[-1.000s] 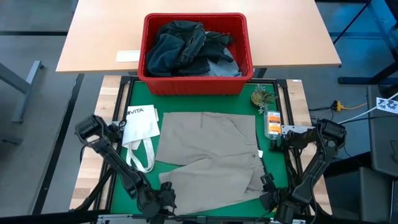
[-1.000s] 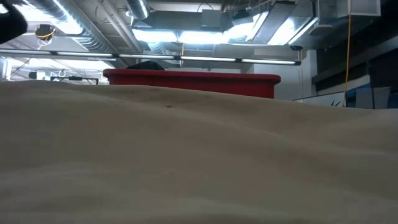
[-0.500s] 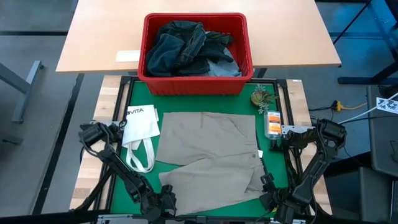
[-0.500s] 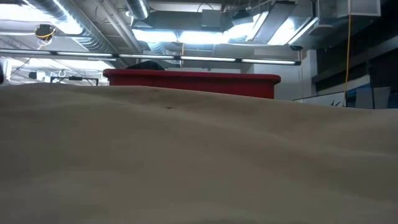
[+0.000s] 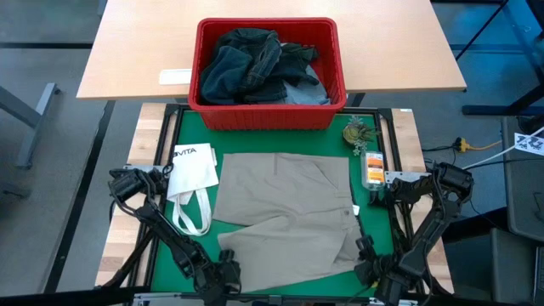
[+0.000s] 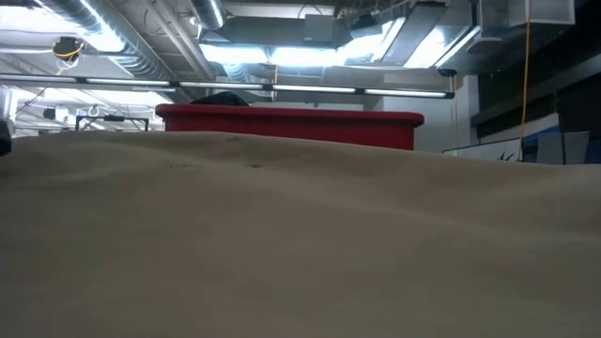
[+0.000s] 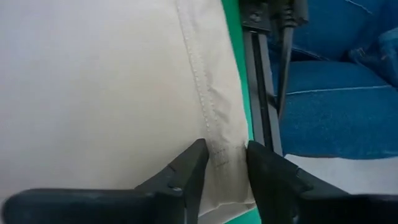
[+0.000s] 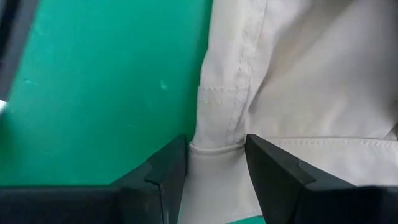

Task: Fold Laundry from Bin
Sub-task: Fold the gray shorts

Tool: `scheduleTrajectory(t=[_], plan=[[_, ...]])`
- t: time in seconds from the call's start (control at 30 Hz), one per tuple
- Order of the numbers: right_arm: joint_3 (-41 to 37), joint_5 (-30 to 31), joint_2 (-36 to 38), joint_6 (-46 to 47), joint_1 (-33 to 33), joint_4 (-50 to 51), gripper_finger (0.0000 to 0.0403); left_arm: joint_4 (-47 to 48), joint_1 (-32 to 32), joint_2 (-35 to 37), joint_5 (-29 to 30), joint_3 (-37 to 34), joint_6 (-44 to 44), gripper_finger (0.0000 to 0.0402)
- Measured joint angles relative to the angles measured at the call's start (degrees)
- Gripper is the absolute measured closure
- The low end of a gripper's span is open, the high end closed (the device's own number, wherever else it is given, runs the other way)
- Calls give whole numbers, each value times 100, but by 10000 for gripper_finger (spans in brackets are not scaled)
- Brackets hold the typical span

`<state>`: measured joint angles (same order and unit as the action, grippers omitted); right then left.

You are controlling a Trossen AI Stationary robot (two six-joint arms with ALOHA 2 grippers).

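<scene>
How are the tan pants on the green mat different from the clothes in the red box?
The tan pants lie spread out flat on the green mat; the clothes sit bunched in a heap inside the red box. The pants are light beige; the heap is dark blue and pale blue. Both grippers are at the pants' near edge; nothing touches the heap. Both are soft clothing.

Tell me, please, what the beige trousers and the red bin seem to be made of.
Beige trousers: probably woven cotton twill, matte; stitched seams and a folded hem show in both wrist views. Red bin: apparently moulded plastic, smooth with a slight sheen; thick rigid rim, even colour.
</scene>
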<state>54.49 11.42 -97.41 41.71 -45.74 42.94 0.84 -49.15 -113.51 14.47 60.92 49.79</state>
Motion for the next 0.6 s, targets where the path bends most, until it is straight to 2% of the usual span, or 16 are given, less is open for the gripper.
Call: scheduleTrajectory(t=[0.1,0.17,0.27,0.37,0.4,0.6], plan=[[-43,2,0,1,4,-4,248,39,2,0,21,-6,214,326],[-43,2,0,1,4,-4,270,51,4,0,19,-10,403,350],[-43,14,0,0,4,-6,321,65,7,26,17,-16,657,388],[-29,31,9,-1,26,-42,381,116,25,101,-72,-26,812,392],[3,33,9,-3,55,-45,389,177,32,155,-132,-35,824,392],[506,-46,115,-210,307,257,361,669,66,927,-216,-52,838,396]])
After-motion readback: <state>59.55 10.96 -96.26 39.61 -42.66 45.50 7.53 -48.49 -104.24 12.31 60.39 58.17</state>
